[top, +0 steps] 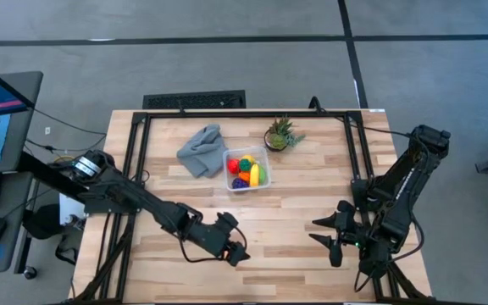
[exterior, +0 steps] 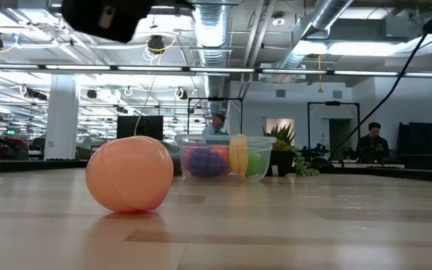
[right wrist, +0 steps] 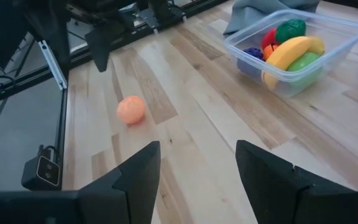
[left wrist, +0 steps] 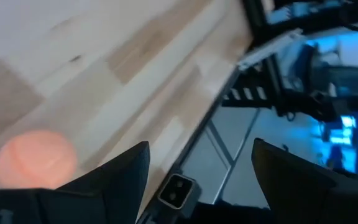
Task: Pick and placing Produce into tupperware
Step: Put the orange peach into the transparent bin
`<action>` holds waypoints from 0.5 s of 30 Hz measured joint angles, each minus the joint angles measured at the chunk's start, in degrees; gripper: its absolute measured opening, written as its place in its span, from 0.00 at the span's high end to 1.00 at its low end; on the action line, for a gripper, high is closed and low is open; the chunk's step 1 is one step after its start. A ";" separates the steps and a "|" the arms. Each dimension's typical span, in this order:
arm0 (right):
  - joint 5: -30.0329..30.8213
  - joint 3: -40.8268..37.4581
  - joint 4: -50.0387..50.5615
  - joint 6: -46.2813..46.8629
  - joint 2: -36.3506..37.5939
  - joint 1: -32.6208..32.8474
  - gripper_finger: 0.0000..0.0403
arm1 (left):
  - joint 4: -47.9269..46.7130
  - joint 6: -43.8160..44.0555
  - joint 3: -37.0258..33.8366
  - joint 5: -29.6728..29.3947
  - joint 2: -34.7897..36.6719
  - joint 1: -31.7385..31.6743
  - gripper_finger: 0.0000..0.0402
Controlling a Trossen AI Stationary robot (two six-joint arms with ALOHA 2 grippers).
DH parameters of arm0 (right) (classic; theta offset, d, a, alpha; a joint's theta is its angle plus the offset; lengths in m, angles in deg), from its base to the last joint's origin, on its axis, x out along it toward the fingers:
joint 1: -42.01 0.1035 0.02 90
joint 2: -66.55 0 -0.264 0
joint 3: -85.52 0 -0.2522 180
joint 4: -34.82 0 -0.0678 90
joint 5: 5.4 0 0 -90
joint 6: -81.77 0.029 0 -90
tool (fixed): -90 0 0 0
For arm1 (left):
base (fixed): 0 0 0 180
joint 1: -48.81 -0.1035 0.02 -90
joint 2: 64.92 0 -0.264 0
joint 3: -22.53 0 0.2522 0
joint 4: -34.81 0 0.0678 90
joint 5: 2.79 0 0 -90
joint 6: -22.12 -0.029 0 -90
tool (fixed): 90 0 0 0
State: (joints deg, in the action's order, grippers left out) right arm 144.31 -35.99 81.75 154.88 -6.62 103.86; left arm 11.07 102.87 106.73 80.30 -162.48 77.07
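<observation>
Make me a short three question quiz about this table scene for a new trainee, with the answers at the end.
1. True or false: the peach fruit is inside the clear container.
2. Which item lies on top of the other produce in the container? A) banana B) grey cloth C) potted plant
3. Which gripper is nearer the peach fruit?

Key
1. False. It sits alone on the wooden table.
2. A.
3. The left gripper; its fingers are open and empty. The right gripper waits on the other side of the table, also open and empty.
</observation>
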 joint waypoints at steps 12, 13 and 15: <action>-0.02 0.00 1.17 -0.07 0.00 0.02 0.42 | -9.74 2.54 -0.02 0.03 0.02 -1.05 0.33; -0.02 0.00 1.28 -0.08 0.00 0.02 0.42 | -10.51 3.14 -0.02 0.06 0.02 -1.02 0.33; -0.03 0.00 1.69 -0.08 0.00 0.02 0.42 | -11.58 4.35 -0.02 0.06 0.02 -0.94 0.33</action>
State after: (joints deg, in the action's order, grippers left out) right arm 144.28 -35.99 83.44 154.81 -6.62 103.88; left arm -0.52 107.23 106.70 80.36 -162.46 76.13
